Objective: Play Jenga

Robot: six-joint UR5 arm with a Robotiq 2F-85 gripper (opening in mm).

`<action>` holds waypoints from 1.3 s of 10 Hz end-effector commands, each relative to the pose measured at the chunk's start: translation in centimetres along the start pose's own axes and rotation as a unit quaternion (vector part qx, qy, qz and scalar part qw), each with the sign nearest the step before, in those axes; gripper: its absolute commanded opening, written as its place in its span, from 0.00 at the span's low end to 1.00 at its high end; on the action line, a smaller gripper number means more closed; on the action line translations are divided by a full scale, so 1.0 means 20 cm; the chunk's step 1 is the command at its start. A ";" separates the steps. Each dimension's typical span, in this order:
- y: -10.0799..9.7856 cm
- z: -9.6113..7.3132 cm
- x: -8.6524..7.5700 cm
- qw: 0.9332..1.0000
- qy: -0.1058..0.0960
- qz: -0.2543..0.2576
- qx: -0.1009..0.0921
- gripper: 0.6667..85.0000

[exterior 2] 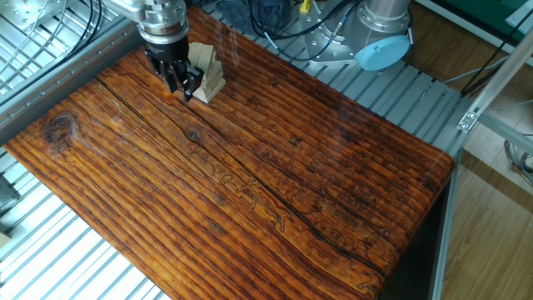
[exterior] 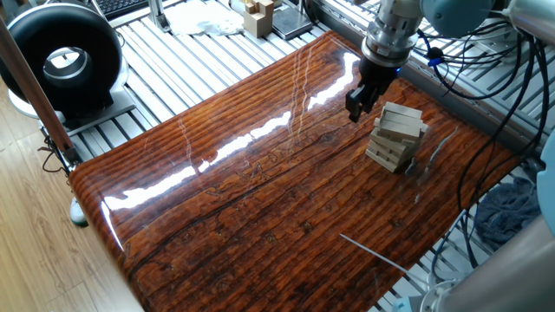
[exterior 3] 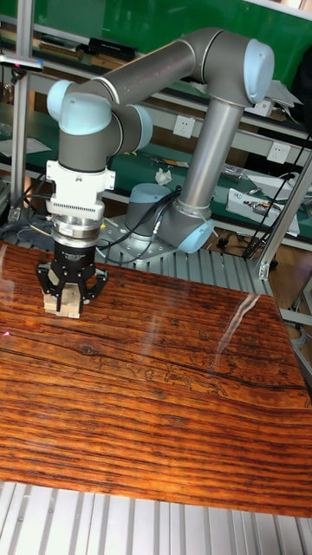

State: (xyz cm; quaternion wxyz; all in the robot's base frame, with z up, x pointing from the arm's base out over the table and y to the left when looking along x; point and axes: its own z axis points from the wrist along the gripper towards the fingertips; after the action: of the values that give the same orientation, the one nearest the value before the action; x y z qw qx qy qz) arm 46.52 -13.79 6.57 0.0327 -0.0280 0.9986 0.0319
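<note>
The Jenga tower is a short stack of pale wooden bars near the far right side of the table, with its upper bars skewed and one bar jutting to the right. It also shows as the tower at the table's top left corner. My gripper hangs just left of the tower at its upper layers, a small gap away from it. From the other side the gripper stands beside the stack. In the tall view the gripper covers most of the tower. Pale wood shows between the fingers; none is held.
The glossy brown wooden table has metal slatted frames on both sides. A black round fan stands off the left corner. Tan wooden boxes sit behind the table. Cables hang near the tower's right.
</note>
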 end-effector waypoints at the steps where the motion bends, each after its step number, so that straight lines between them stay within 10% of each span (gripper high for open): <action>1: 0.00 -0.01 0.03 1.000 0.010 -0.013 -0.002 0.48; 13: -0.02 0.01 0.07 0.998 0.030 -0.052 0.005 0.48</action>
State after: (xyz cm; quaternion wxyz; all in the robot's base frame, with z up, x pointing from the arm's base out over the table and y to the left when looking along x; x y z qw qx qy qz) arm 45.15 -14.51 6.28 0.0062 -0.0749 0.9970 0.0186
